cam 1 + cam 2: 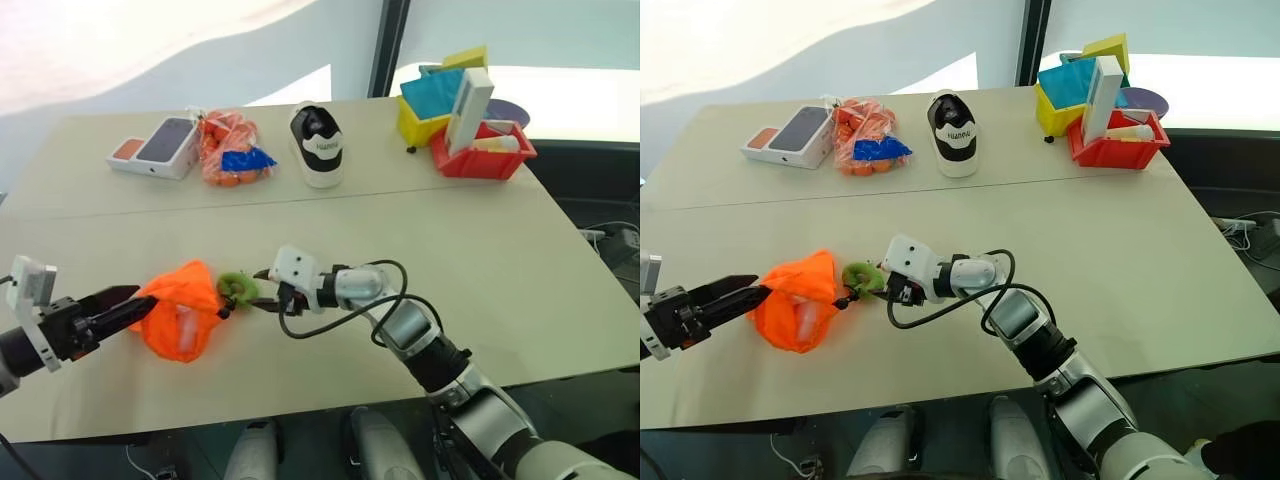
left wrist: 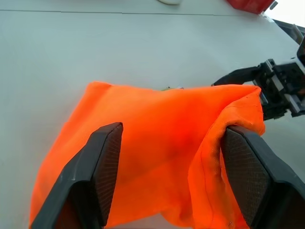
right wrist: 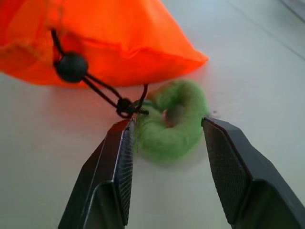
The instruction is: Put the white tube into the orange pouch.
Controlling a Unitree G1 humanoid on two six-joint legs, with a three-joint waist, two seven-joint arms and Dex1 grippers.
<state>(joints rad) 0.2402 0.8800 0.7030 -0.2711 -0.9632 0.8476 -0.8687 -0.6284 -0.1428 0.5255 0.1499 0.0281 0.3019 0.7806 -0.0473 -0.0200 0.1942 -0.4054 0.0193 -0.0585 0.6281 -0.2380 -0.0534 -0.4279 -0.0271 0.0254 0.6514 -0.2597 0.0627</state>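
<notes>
Left gripper (image 1: 128,298) fingers parted, straddling the bright orange fabric drawstring pouch (image 1: 180,310), fabric between the pads; no firm clamp evident. Right gripper (image 3: 164,138) fingers parted around the green fuzzy ring (image 3: 172,119) on the black cord (image 3: 102,90). Pouch lies on the pale table (image 1: 450,230), long axis running left to right between the two grippers; both arms reach inward, low. A pale shape (image 1: 187,327) shows through the fabric, identity uncertain.

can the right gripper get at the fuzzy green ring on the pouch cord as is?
Probably yes. The right gripper is open with its fingers either side of the fuzzy green ring, which lies on the table beside the neon-orange fabric pouch; nothing sits between.
</notes>
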